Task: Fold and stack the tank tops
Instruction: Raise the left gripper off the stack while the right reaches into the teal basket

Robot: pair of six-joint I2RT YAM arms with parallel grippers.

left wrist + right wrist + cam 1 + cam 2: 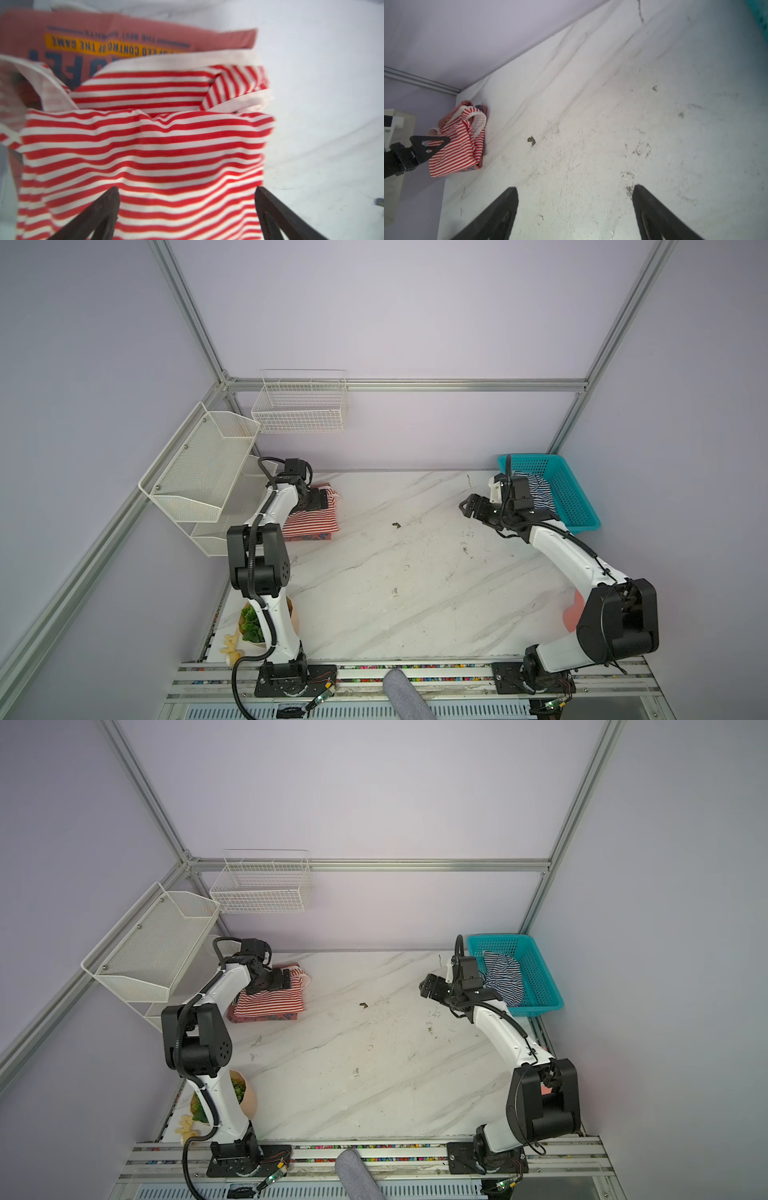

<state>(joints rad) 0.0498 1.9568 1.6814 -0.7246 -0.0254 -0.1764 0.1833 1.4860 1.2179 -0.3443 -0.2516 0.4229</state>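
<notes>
In both top views the red-and-white striped tank top (312, 523) (270, 1001) lies folded at the middle left of the frame, near the back edge of the marble table (395, 580). It sits on top of a rust-red garment (321, 536) with printed lettering, whose edge shows beneath it. In the left wrist view the striped cloth (145, 145) is rumpled, its pale trim straps lying loose over the rust-red garment's yellow and navy print (124, 25).

The left gripper (327, 500) (287, 978) hangs over the far end of this top. Its jaws are spread wide, and the left wrist view shows both dark fingers (104, 207) apart with the stripes between them (187, 189), grasping nothing. Whether the tips touch the cloth I cannot tell.

The navy-and-white striped tank top (540, 495) (505, 977) is bunched, unfolded, inside the teal basket (582, 506) (540, 969) at the middle right of the frame.

The right gripper (467, 506) (428, 986) is just left of the basket, above bare marble, pointing toward the table's centre. Its jaws are released too, and the right wrist view shows only scuffed tabletop between them (575, 187), with the red-striped top (454, 158) well apart from it across the table
</notes>
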